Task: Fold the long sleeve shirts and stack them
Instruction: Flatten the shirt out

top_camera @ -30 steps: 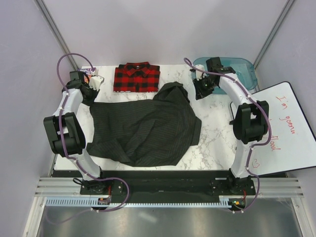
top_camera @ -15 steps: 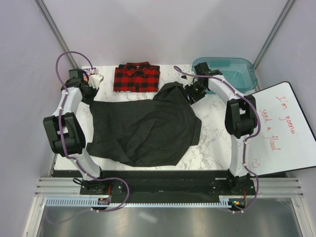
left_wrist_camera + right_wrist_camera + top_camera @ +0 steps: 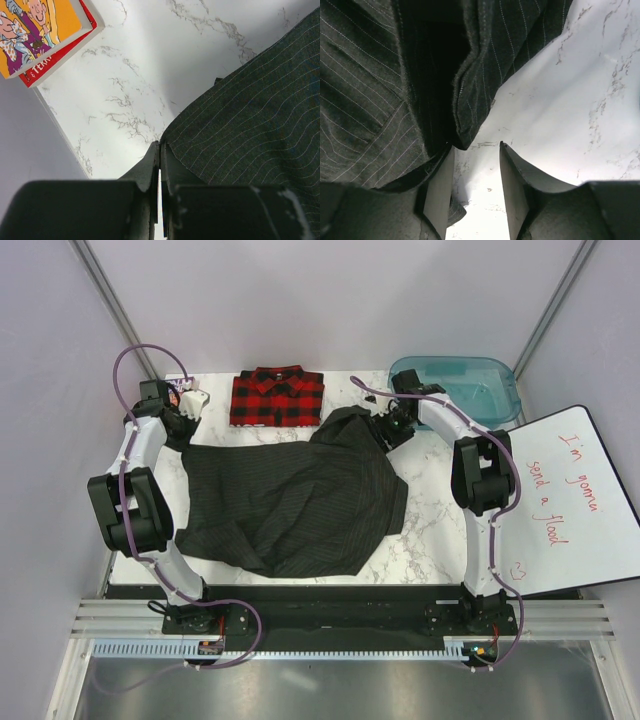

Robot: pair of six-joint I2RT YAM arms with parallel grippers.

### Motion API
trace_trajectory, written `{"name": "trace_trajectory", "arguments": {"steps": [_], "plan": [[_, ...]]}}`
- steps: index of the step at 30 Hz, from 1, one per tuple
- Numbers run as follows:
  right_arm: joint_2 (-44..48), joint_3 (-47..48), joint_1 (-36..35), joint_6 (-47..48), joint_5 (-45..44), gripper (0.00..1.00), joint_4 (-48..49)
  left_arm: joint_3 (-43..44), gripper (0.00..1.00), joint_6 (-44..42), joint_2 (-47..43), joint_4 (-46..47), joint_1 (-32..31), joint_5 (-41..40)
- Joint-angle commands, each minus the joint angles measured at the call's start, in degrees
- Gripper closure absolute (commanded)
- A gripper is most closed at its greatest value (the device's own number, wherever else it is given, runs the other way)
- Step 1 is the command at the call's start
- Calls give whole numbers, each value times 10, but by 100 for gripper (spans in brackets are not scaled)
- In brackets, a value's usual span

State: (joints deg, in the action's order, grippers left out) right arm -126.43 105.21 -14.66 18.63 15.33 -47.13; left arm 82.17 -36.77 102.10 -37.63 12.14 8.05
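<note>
The dark charcoal pinstriped shirt [image 3: 300, 500] lies spread and rumpled over the middle of the marble table [image 3: 440, 510], with a raised hump at its far right. Folded square, the red-and-black plaid shirt [image 3: 277, 398] rests at the far edge. My left gripper [image 3: 182, 432] [image 3: 160, 145] is shut at the charcoal shirt's far left corner; the fabric is pinched between its fingertips. At the hump's right edge my right gripper [image 3: 383, 432] [image 3: 476, 147] stands open, with a fold of fabric [image 3: 470, 75] just ahead of the gap.
A colourful paperback book [image 3: 40, 30] lies at the far left corner by the wall. A teal bin [image 3: 470, 380] stands at the far right. A whiteboard [image 3: 575, 500] with red writing leans off the table's right side.
My right arm has come down at the charcoal shirt's right edge, and its jaws have widened. The left arm and both shirts have not moved.
</note>
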Motion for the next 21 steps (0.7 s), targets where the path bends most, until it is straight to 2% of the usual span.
{"name": "trace_trajectory", "arguments": {"steps": [1,6,7,8,9,10,12,17,21], "plan": [[7,29,-7,-5,16,50,11,18,98,19,6,1,3,6],[-21,61,-7,-8,38,50,13,21,98,21,11,0,3,3],[-26,72,-8,-4,44,55,14,21,98,20,12,0,3,3],[-29,76,-7,-4,45,60,16,23,98,21,11,1,3,3],[-32,82,-7,-6,45,70,17,23,98,21,10,0,2,5],[-35,90,-6,-7,38,87,17,24,98,21,10,-1,3,7],[-33,99,-6,-13,24,100,19,27,98,25,10,0,3,11],[49,90,3,-39,-39,100,53,55,98,57,0,1,7,33],[134,79,7,-58,-94,100,96,77,98,108,-38,15,10,108]]}}
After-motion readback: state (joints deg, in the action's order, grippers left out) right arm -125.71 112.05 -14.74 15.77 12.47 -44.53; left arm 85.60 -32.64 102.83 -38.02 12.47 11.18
